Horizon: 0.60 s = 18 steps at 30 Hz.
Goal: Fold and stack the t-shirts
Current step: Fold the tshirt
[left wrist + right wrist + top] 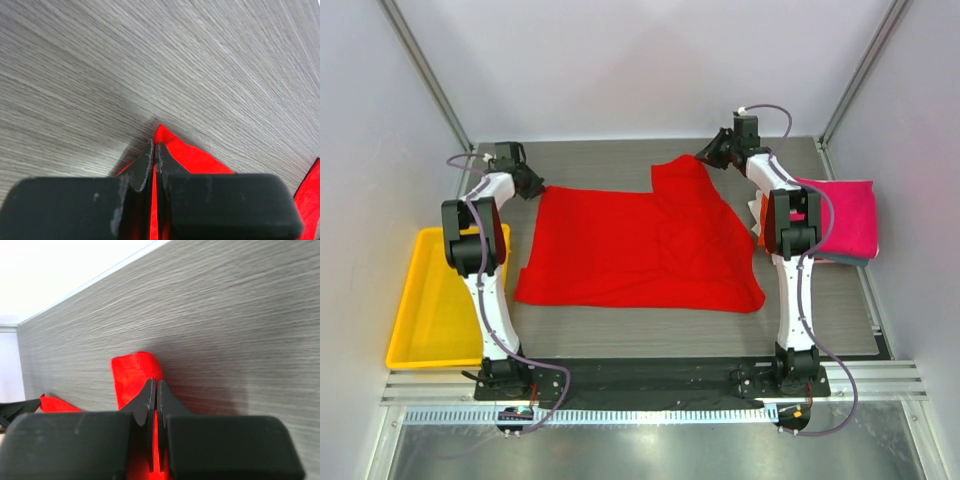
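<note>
A bright red t-shirt (640, 250) lies spread across the middle of the grey table. My left gripper (532, 186) is shut on its far left corner (161, 136), with red cloth pinched between the black fingers (172, 167). At the far right corner, my right gripper (712, 155) is shut on a folded bit of the red t-shirt (131, 375). A folded magenta-pink t-shirt (847, 218) tops a stack at the right, behind the right arm, with an orange edge (761, 238) showing under it.
A yellow tray (432, 300) sits at the table's left edge beside the left arm. The back wall and corner posts stand close behind both grippers. Bare grey tabletop (650, 325) runs along the near side of the shirt.
</note>
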{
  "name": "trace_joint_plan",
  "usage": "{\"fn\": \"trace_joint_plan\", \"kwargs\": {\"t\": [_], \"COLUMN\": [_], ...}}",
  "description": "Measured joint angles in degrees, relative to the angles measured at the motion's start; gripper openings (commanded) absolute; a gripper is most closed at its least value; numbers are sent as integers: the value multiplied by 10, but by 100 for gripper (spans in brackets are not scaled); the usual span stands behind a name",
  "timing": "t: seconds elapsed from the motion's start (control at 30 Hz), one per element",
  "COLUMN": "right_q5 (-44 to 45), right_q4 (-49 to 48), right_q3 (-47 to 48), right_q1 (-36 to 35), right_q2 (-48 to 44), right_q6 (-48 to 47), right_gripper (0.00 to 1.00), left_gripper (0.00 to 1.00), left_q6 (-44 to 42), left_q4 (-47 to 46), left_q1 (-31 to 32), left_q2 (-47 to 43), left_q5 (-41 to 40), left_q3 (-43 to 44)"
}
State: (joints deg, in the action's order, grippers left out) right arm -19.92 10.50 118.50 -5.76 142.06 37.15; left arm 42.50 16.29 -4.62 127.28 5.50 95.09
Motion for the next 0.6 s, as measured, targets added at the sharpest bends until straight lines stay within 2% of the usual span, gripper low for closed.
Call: {"fn": "trace_joint_plan", "kwargs": {"t": [0.6], "right_q5": [-14], "right_q4": [-40], "right_q3": [-215], "right_q1": [0], "right_q2": [-201], "right_q6": [-21], "right_gripper": [1], "left_gripper": [0], "left_q6": [-6], "left_q4": [-104], "left_q1": [-2], "left_q2": [-118], "left_q5": [0], "left_q3": [-139]}}
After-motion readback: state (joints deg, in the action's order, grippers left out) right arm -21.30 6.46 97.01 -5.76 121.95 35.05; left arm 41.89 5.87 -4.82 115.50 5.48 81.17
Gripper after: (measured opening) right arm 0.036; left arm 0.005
